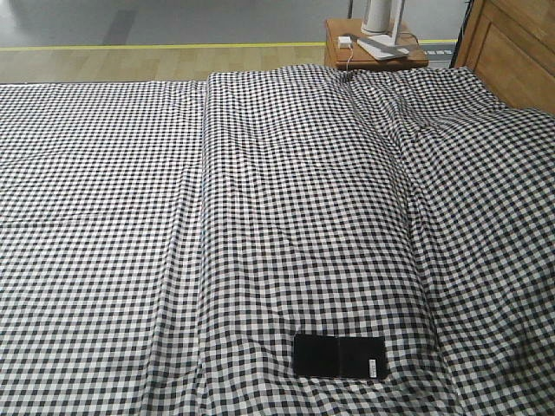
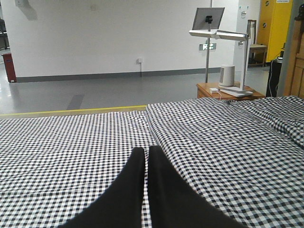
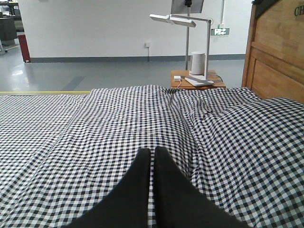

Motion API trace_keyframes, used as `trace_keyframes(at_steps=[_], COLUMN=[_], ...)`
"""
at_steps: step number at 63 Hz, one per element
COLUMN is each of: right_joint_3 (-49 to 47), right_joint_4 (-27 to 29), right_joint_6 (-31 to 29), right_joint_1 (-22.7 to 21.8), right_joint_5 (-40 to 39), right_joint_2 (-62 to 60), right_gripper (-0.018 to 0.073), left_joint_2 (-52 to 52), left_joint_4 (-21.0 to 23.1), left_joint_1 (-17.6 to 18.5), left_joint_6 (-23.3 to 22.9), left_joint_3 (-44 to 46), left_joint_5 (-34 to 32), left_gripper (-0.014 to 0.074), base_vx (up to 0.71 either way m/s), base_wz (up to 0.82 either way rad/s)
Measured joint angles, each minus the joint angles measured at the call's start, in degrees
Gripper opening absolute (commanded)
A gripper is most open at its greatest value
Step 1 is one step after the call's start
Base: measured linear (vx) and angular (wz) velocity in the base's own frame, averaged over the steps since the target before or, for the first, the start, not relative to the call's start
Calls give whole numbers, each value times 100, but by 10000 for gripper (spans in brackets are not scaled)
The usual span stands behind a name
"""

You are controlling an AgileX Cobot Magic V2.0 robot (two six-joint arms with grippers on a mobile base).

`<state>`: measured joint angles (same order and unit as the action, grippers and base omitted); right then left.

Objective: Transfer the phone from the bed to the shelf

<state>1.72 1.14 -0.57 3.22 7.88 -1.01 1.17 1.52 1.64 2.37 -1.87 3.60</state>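
Observation:
The phone, a flat black slab with a crease across its middle and a white sticker at its right end, lies on the gingham-covered bed near the front edge in the front view. Neither gripper shows in that view. In the left wrist view my left gripper hovers over the checked cloth with its black fingers almost touching and nothing between them. My right gripper stands the same way in the right wrist view, shut and empty. The phone shows in neither wrist view. The shelf is out of view.
A small reddish-brown nightstand with a white lamp base and charger stands behind the bed at the back right. The wooden headboard rises at the far right. A raised fold of cloth runs down the bed's right side. Grey floor lies beyond.

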Motion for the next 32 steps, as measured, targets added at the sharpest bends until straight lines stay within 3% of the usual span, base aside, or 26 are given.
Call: trace_keyframes(at_steps=[32], right_joint_3=[0], right_joint_4=[0], right_joint_6=[0], right_joint_1=[0], right_joint_5=[0], right_joint_2=[0], right_gripper=[-5], left_joint_2=[0], left_joint_4=[0], left_joint_1=[0], left_joint_6=[0], left_joint_3=[0], left_joint_5=[0], left_gripper=[1], base_vx=[0], base_wz=[0])
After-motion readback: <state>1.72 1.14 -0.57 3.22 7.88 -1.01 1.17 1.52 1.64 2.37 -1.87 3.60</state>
